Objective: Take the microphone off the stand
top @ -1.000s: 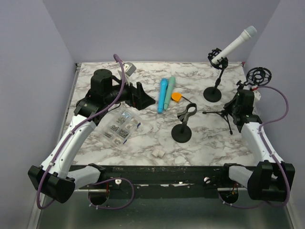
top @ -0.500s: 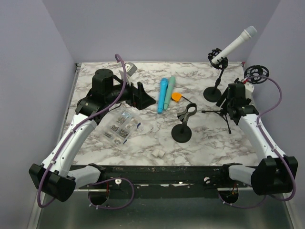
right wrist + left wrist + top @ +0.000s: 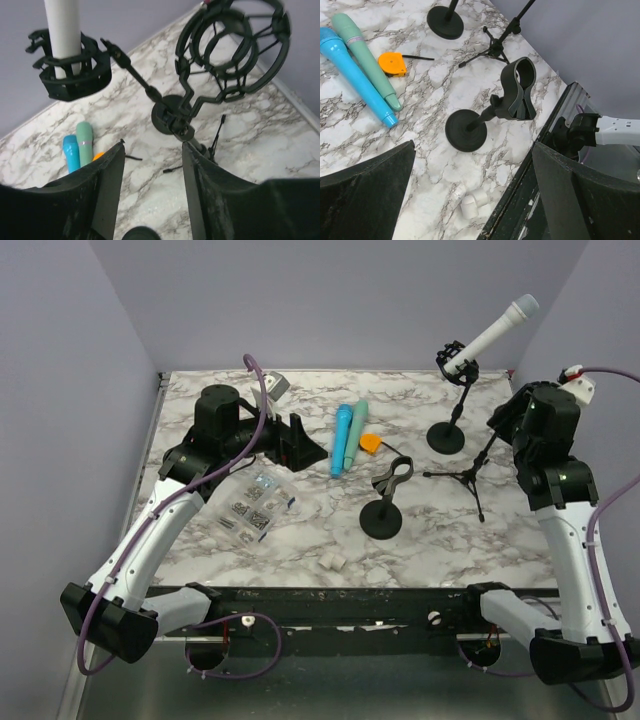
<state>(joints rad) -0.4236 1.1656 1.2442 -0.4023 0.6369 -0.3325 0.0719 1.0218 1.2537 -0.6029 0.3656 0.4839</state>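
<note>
Overhead, the white microphone (image 3: 492, 332) is sitting in the black shock mount (image 3: 457, 362) atop the round-base stand (image 3: 446, 437), tilting up and away toward the far right corner of the bench (image 3: 440, 530). Not removed.

Right hand (image 3: 152, 147) is hovering above the bench, just right of the round-base stand and near its height. Fingers are standing apart and gripping nothing. From the right wrist camera, the microphone's body is showing at upper left inside its mount. An empty ring mount (image 3: 232, 47) is sitting closer to the lens, on the tripod stand (image 3: 465, 475) just in front of the round-base stand.

Left hand (image 3: 300, 443) is hovering high, well to the left of the round-base stand. Its fingers are spreading wide and nothing is lying between them.

Between that hand and the round-base stand:
- blue microphone (image 3: 342, 438) and green microphone (image 3: 355, 430) are lying side by side
- orange tape measure (image 3: 370, 443) is lying just beside them, on the stand's side

Nearer than the round-base stand and slightly left, a clip stand (image 3: 383, 502) is standing with its clip unfilled. Farther left and nearer, a parts box (image 3: 255, 505) and small white fittings (image 3: 332, 561) are lying on the marble.
</note>
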